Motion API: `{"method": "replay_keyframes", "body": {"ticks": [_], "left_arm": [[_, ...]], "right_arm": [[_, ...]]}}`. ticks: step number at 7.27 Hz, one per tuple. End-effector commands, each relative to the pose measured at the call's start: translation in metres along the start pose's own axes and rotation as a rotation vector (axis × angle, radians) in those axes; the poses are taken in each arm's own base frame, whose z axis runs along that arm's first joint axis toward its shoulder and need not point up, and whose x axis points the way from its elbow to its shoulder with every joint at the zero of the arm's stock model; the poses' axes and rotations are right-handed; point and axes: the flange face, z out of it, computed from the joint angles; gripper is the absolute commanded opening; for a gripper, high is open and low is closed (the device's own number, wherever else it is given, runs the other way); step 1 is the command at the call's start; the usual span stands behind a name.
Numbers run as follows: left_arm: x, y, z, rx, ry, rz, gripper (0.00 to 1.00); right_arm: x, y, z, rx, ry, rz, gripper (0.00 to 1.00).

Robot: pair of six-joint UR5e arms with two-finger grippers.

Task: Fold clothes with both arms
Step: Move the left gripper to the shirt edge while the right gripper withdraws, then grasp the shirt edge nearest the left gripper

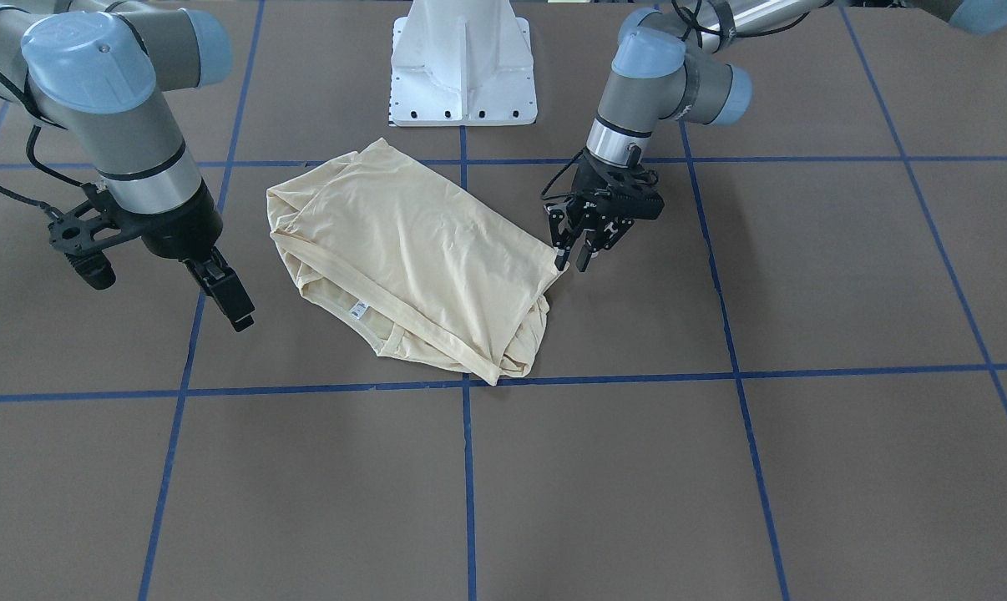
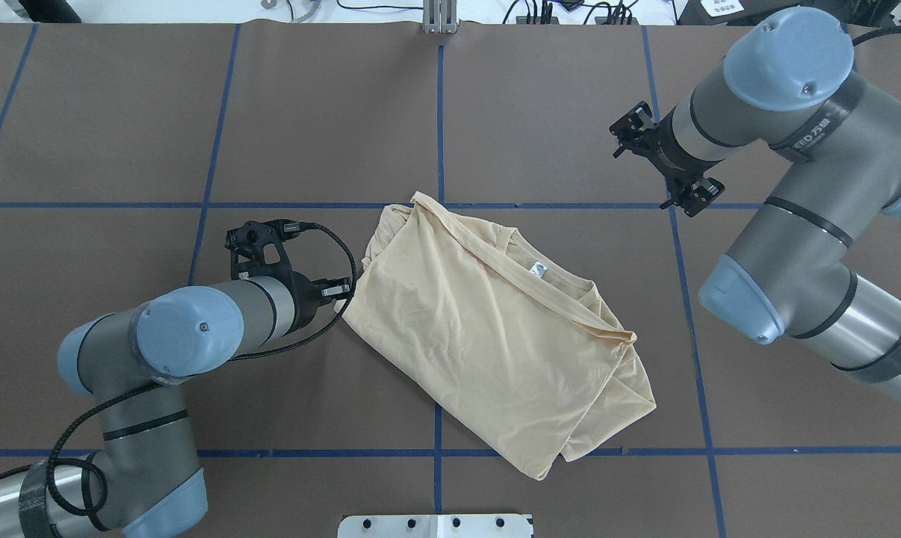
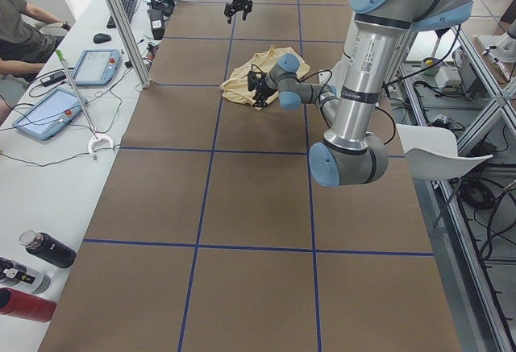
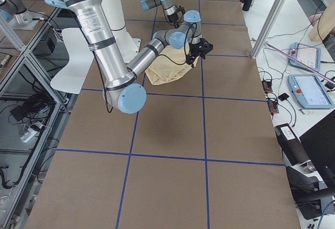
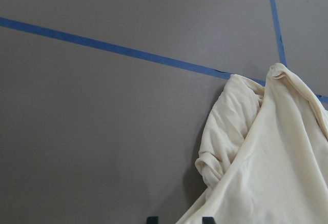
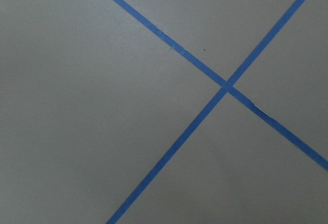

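The clothes are one pale cream shirt, folded into a rough rectangle in the middle of the brown table. A small white neck label shows on its ribbed neck; no print is visible. My left gripper sits low at the shirt's corner. Its jaws stand slightly apart, and in the left wrist view the cloth's edge runs down to the gap between the fingertips. My right gripper hangs open and empty, off the shirt's other side. Its wrist view shows only table and tape.
Blue tape lines divide the table into squares. The white pedestal base stands at the robot's edge. A side desk holds tablets and bottles, with a seated person beside it.
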Motion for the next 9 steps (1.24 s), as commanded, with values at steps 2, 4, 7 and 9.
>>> {"method": "replay_keyframes", "body": {"ticks": [2, 4, 7, 9], "left_arm": [[-0.012, 0.004, 0.01, -0.014, -0.017, 0.0, 0.42], [-0.007, 0.01, 0.006, -0.074, -0.004, -0.002, 0.42], [-0.004, 0.014, -0.002, -0.129, 0.013, -0.003, 0.42], [-0.006, 0.017, 0.007, -0.132, -0.001, 0.007, 0.42]], "right_arm": [[-0.001, -0.001, 0.004, -0.001, -0.002, 0.0, 1.0], [-0.001, -0.001, 0.004, -0.001, -0.002, 0.0, 1.0], [-0.001, -0.002, 0.004, 0.0, -0.003, 0.001, 1.0], [0.0, -0.002, 0.003, 0.0, -0.003, 0.001, 1.0]]}}
